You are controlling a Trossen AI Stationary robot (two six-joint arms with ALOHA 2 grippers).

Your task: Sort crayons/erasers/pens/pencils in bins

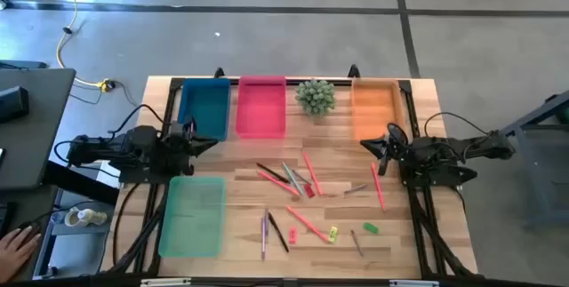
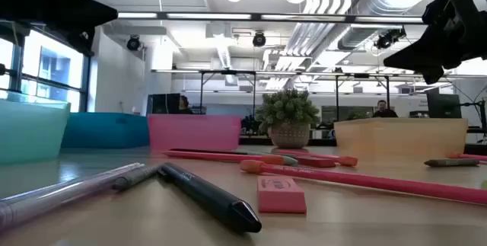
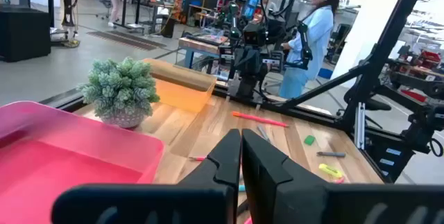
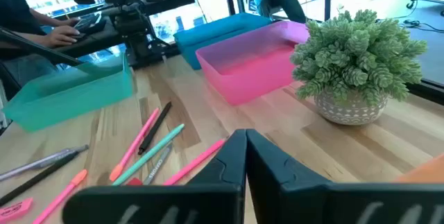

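Note:
Pens, pencils and crayons lie scattered flat on the wooden table's middle (image 1: 293, 180), among them long pink sticks (image 1: 309, 173) and a black pen (image 2: 209, 195). Small erasers lie near the front: a green one (image 1: 371, 228), a yellow one (image 1: 333, 232) and a red one (image 1: 292, 234). The bins stand at the far edge, teal-blue (image 1: 204, 107), pink (image 1: 261, 107) and orange (image 1: 374, 109); a pale-green one (image 1: 193, 215) is at the near left. My left gripper (image 1: 213, 142) hovers shut at the left, my right gripper (image 1: 364, 145) shut at the right, both empty and level.
A small potted plant (image 1: 316, 97) stands between the pink and orange bins. A person's hand (image 1: 13, 250) rests off the table at the near left. In the room behind the table, a person (image 3: 312, 30) stands by equipment.

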